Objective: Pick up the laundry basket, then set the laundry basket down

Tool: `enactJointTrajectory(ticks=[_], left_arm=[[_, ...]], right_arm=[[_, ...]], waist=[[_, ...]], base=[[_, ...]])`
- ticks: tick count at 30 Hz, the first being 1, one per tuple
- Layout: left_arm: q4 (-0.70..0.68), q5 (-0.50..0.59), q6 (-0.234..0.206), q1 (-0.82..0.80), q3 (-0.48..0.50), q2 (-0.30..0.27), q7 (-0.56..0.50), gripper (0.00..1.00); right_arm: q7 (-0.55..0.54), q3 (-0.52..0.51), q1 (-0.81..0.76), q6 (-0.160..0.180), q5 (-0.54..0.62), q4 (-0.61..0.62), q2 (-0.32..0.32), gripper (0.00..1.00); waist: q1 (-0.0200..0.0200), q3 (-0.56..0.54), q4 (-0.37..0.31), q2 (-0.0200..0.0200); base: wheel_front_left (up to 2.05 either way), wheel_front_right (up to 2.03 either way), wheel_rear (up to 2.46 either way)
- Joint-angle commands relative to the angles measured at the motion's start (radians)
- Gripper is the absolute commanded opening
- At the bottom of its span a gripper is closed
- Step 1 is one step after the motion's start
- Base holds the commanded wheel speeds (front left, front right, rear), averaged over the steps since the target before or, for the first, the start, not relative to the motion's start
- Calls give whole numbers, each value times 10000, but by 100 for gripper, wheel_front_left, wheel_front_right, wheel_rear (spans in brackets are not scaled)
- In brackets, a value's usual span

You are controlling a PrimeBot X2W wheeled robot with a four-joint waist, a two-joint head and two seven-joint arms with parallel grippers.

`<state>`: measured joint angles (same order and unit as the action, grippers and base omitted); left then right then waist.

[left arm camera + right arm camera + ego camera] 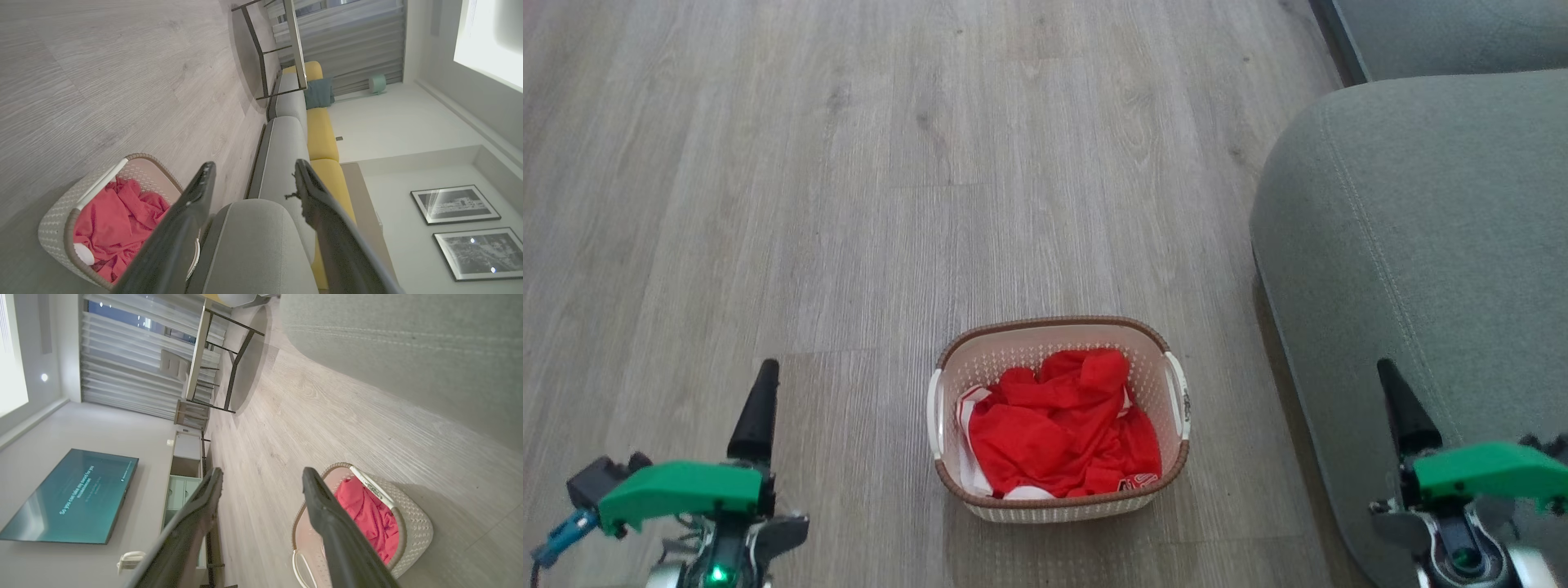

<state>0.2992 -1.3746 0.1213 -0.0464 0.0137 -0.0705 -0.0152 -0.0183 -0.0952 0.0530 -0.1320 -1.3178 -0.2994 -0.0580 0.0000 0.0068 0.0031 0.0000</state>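
Looking down from the head, the laundry basket point(1062, 510) sits on the wood floor point(849, 163) at 6 o'clock with a red garment point(1062, 425) heaped inside, touched by neither arm. The left gripper point(765, 371) hangs at 8 o'clock and the right gripper point(1390, 376) at 4 o'clock, both well apart from the white handles point(934, 412). A grey sofa point(1421, 245) fills 3 o'clock, just beside the basket and under the right arm.

In the left wrist view the jaws stand spread with nothing between them. The basket lies at 8 o'clock, and the sofa arm point(253, 245) sits at 6 o'clock.

In the right wrist view the jaws are likewise spread and empty. The basket shows at 5 o'clock, a table point(196, 355) at 12 and a television point(73, 498) at 8.

The likely trouble is the sofa: the right arm could brush it while closing on the near handle. A one-sided or uneven lift would tilt the basket and spill the garment, and the thin handles may slip off the fingers.
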Motion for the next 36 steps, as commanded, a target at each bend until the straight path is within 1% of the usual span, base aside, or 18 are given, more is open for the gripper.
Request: enactJointTrajectory(ticks=[1,7,15,27,36], left_arm=[[-411,223,-15,-611,89,-255,91,100],[-606,1394,-83,-695,31,-310,267,100],[-831,2837,-167,-815,-79,-403,502,100],[-954,4702,-274,-910,-298,-554,854,100],[-847,6121,-359,-982,-550,-718,1148,100]], right_arm=[[122,57,594,4,277,445,-225,100],[298,187,709,4,1727,631,-317,100],[532,320,878,5,3317,856,-382,100],[885,583,1055,6,5045,945,-481,100],[1179,766,1129,7,6302,723,-534,100]], waist=[[0,2,0,0],[0,22,9,0],[0,27,17,0],[0,-47,18,0],[0,-59,33,0]], base=[[0,0,0],[0,0,0],[0,0,0],[0,0,0],[0,0,0]])
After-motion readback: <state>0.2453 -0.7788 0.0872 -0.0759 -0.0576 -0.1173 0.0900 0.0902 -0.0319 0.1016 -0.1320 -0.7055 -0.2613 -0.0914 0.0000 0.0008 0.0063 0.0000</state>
